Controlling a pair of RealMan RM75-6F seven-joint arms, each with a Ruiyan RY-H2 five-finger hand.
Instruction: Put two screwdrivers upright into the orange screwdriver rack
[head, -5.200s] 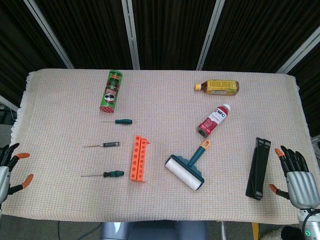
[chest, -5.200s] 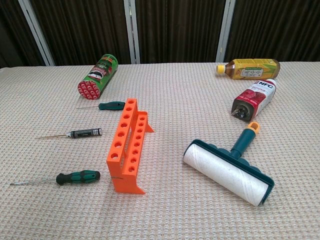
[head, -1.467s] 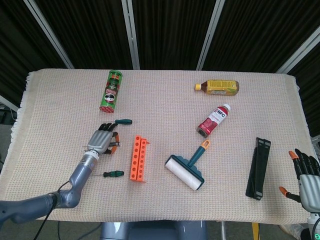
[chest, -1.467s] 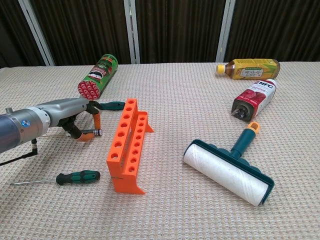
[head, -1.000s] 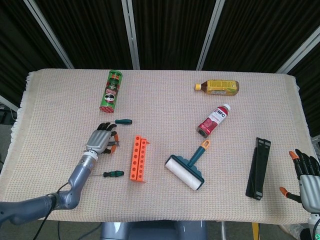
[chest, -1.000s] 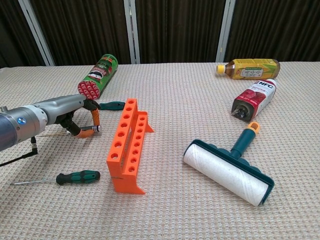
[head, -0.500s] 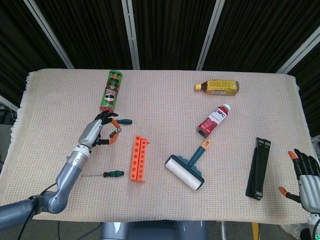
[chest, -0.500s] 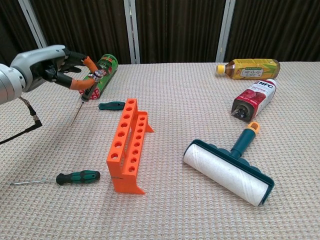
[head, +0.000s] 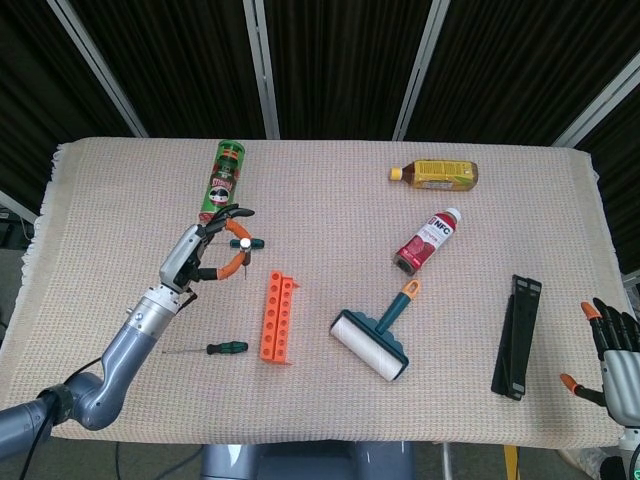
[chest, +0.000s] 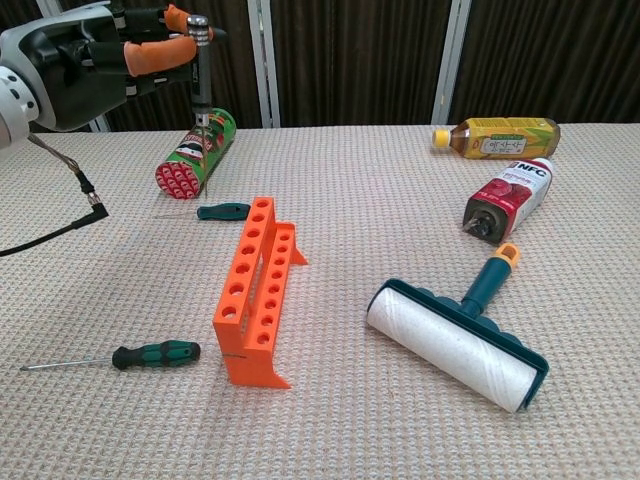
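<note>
My left hand (head: 203, 253) is raised above the table, left of the orange rack (head: 277, 316). It pinches a thin black-handled screwdriver (chest: 200, 68) between thumb and finger, held nearly upright with the tip down, high over the cloth. The rack (chest: 258, 288) stands with its holes empty. A green-handled screwdriver (head: 226, 348) lies flat left of the rack's near end. A short teal screwdriver (chest: 222, 211) lies by the rack's far end. My right hand (head: 614, 362) is held above the table's lower right corner with fingers spread, holding nothing.
A green Pringles can (head: 222, 181) lies behind the left hand. A lint roller (head: 375, 335) lies right of the rack. A red bottle (head: 427, 240) and a yellow bottle (head: 435, 174) lie further back right. A black folded object (head: 518, 335) sits near the right hand.
My left hand has lifted the black-handled screwdriver off the cloth and turned it from slanted to nearly upright, rising higher. The right hand has shifted slightly to the right.
</note>
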